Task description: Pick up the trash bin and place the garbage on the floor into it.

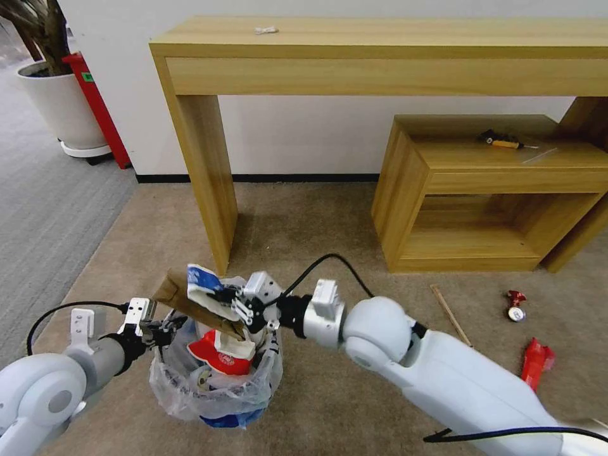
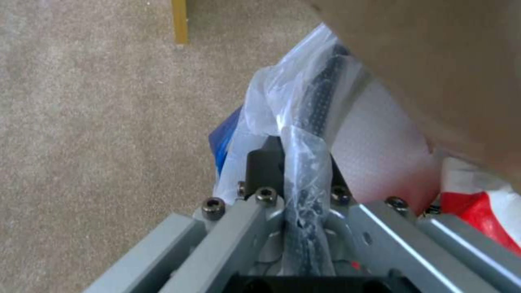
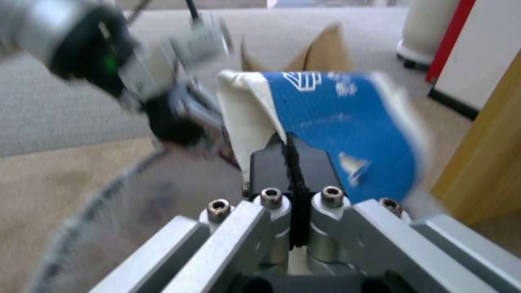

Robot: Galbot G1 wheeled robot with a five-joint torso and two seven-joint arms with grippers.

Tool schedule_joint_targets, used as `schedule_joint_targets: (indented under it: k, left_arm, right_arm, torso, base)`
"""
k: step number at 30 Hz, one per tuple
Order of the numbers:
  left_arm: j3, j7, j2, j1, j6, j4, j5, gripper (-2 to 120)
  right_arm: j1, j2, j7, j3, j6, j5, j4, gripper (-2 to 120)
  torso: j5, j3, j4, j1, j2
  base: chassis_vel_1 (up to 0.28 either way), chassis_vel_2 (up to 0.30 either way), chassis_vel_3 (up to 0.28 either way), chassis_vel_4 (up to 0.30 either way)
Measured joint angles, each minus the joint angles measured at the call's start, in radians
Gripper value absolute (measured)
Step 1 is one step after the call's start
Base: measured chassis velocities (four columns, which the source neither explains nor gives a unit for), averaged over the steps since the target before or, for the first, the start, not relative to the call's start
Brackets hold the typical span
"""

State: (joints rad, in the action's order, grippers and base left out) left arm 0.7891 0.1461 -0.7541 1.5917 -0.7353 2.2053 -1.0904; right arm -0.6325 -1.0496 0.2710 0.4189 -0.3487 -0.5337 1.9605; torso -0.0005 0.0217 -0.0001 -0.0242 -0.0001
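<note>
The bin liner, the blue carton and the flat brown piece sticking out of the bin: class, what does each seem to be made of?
Bin liner: thin translucent plastic film; it crinkles and shines.
Blue carton: probably coated paperboard, printed blue outside, plain white inside, bent at a crease.
Brown piece: likely cardboard, matte, stiff and flat.

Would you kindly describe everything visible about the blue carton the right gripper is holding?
The blue carton is a flattened, creased paperboard pack, blue with white print outside and off-white inside along its opened edge. The right gripper is shut on its lower edge, holding it tilted over the bin, which the left gripper grips at the rim. In the head view it sits against the cardboard that sticks out of the bin.
</note>
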Motion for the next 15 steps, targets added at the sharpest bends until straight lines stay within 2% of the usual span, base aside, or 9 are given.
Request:
schedule_joint_targets:
  k: [6, 15]
  left_arm:
    - [0.000, 0.001, -0.001, -0.002, 0.000, 0.000, -0.004, 0]
    - [0.003, -0.005, -0.001, -0.013, 0.000, -0.027, -0.011, 0]
  right_arm:
    - [-0.001, -0.021, 0.010, 0.028, 0.004, -0.010, -0.033, 0]
    - [0.003, -0.011, 0.019, 0.058, -0.028, -0.032, 0.013, 0]
  torso:
    - [0.0000, 0.000, 0.0000, 0.000, 0.000]
    - [0.0000, 0.000, 0.0000, 0.000, 0.000]
  base:
    - [0.000, 0.000, 0.000, 0.000]
    - [0.000, 0.000, 0.000, 0.000]
